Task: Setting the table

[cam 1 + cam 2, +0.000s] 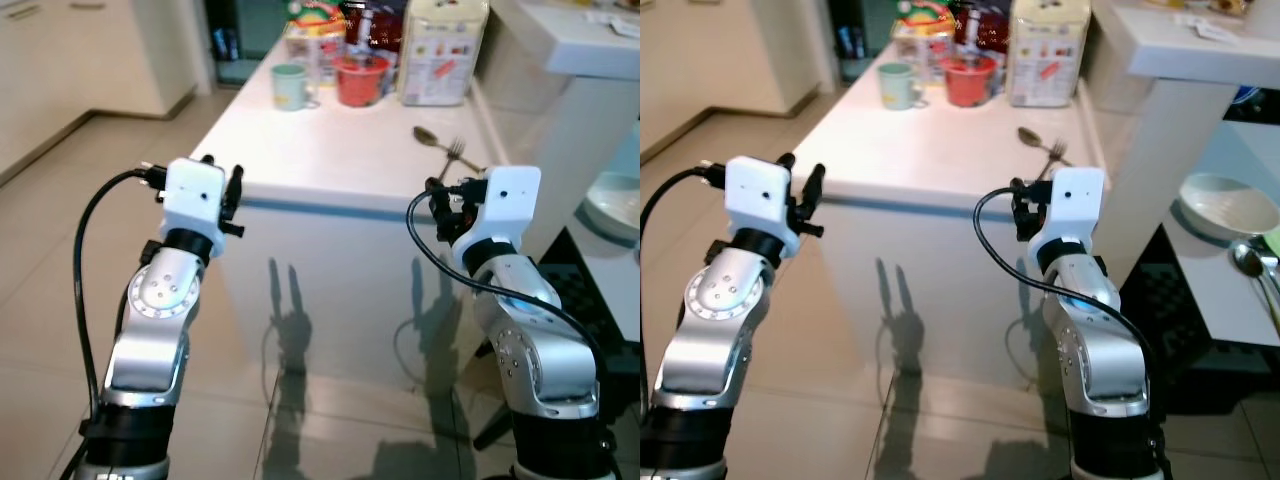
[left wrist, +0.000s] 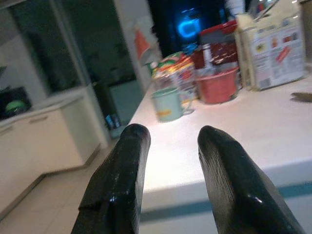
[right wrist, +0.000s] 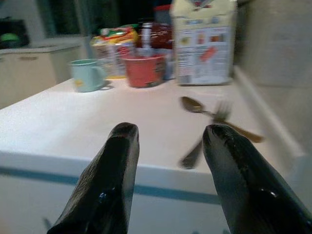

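Observation:
A brown spoon [image 1: 425, 134] and a fork [image 1: 455, 152] lie crossed on the white table [image 1: 320, 150], near its right edge. My right gripper [image 1: 445, 195] hovers just in front of the table's near edge, short of the cutlery and slightly to its left, open and empty. From the right wrist view the spoon [image 3: 192, 105] and fork [image 3: 222, 113] lie ahead of the open fingers [image 3: 119, 161]. My left gripper [image 1: 222, 172] is raised at the table's front left corner, open with nothing between its fingers [image 2: 124, 165].
At the table's far end stand a pale green mug [image 1: 290, 86], a red bowl [image 1: 360, 80], a tall white carton [image 1: 440, 50] and snack bags [image 1: 315, 25]. A white counter [image 1: 1200, 50] rises on the right. Below it a white bowl [image 1: 1228, 205] and a spoon [image 1: 1250, 262] rest on a shelf.

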Controlling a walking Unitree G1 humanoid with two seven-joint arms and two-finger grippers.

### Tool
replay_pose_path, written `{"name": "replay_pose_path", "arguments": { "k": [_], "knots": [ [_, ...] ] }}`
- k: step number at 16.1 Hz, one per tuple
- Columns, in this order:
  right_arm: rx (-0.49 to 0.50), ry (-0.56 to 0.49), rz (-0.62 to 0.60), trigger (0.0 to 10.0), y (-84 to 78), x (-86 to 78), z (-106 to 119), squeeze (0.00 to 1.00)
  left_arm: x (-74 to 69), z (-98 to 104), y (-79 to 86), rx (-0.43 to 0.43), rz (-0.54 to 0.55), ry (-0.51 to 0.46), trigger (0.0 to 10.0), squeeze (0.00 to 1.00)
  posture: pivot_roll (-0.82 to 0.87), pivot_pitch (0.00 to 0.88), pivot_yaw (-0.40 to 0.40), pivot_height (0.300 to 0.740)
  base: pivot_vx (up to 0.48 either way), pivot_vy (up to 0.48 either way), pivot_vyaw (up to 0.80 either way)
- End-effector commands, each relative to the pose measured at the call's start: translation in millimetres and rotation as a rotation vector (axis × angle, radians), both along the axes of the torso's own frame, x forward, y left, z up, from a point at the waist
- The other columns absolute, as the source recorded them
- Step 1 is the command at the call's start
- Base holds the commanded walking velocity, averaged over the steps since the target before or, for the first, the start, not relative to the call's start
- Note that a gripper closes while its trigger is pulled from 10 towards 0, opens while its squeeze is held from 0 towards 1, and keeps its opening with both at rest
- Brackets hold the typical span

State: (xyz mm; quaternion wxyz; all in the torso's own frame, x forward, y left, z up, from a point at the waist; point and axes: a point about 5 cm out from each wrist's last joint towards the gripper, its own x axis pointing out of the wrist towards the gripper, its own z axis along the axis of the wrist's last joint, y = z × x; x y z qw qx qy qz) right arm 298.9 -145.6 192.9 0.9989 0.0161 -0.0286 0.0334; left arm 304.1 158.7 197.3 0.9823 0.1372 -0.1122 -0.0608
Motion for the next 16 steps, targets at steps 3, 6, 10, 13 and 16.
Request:
{"name": "replay_pose_path", "arguments": {
  "k": [3,6,10,13,16],
  "knots": [
    [0.010,0.020,-0.049,10.0,-8.8,0.4,-2.3,0.00,-0.8,-0.6,-10.6,0.001,-0.052,0.002,10.0,0.00,-0.01,0.000,0.017,0.740,0.391,0.000,-0.19],
    [0.014,0.019,-0.035,10.0,-6.6,0.9,-2.1,0.00,-0.8,-0.6,-10.3,0.003,-0.055,0.003,10.0,0.00,-0.01,0.000,0.018,0.740,0.390,0.000,-0.55],
    [0.010,0.018,0.004,10.0,-0.2,0.5,-1.9,0.00,-0.2,-0.6,-10.2,0.009,-0.057,0.003,10.0,0.00,-0.01,0.000,0.018,0.740,0.390,0.000,0.00],
    [0.022,0.054,0.040,10.0,5.0,-0.7,-7.1,0.00,0.1,-0.8,-9.6,0.014,-0.059,0.003,10.0,0.00,-0.01,0.000,0.020,0.740,0.391,0.000,0.00],
    [0.048,0.067,0.063,10.0,7.2,-1.9,-9.2,0.03,0.3,-0.8,-9.6,0.017,-0.063,0.002,10.0,0.00,-0.01,0.000,0.019,0.740,0.390,0.000,0.00]
  ]
}}
